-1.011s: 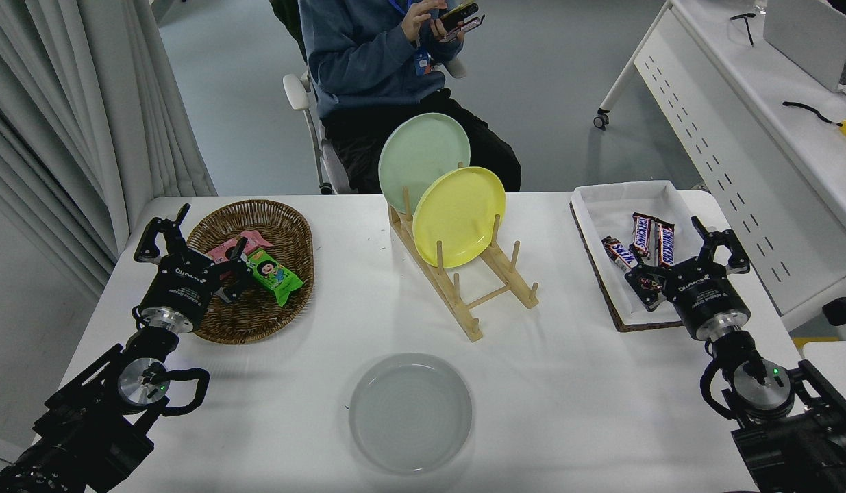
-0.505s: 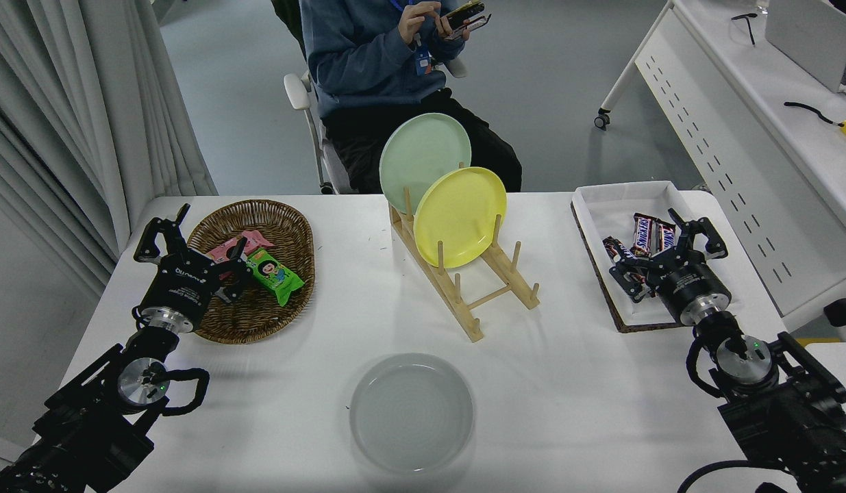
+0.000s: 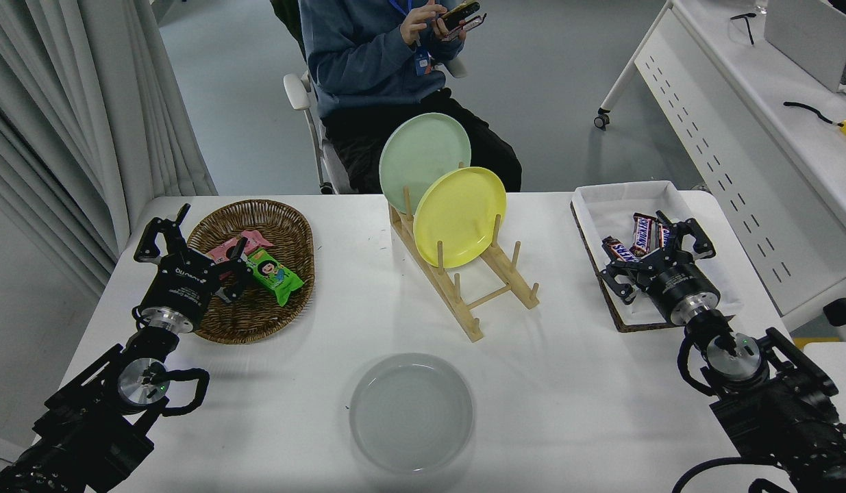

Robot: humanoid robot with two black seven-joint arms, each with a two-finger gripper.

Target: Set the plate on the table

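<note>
The light-grey plate (image 3: 411, 412) lies flat on the white table (image 3: 573, 383) near its front edge, at the middle. Nothing touches it. My right gripper (image 3: 654, 255) is open and empty, far to the right of the plate, over the front part of the white tray (image 3: 625, 198). My left gripper (image 3: 190, 239) is open and empty, parked at the lower left over the wicker basket (image 3: 285, 219).
A wooden rack (image 3: 474, 294) at the table's middle holds a yellow plate (image 3: 459, 216) and a pale green plate (image 3: 423, 154). The basket holds snack packs (image 3: 275, 274). The tray holds chocolate bars (image 3: 635, 239). A person (image 3: 375, 61) sits at the far side with a phone.
My right arm has moved left and away from me, so its gripper now hangs further over the tray. The grey plate and left arm have not moved.
</note>
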